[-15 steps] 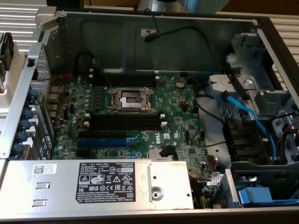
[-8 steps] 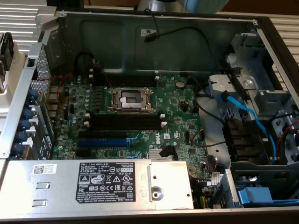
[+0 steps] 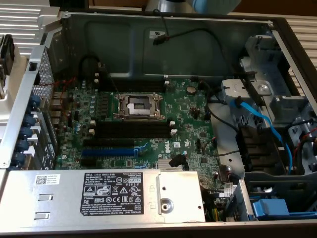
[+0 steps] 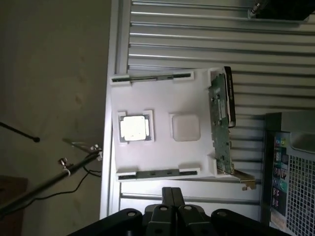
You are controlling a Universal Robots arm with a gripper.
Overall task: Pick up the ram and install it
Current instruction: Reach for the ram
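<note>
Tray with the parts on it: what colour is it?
White. The tray shows best in the wrist view.

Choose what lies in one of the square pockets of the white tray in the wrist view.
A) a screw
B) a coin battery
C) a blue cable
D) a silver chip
D: a square silver chip sits flat in one pocket of the white tray.
</note>
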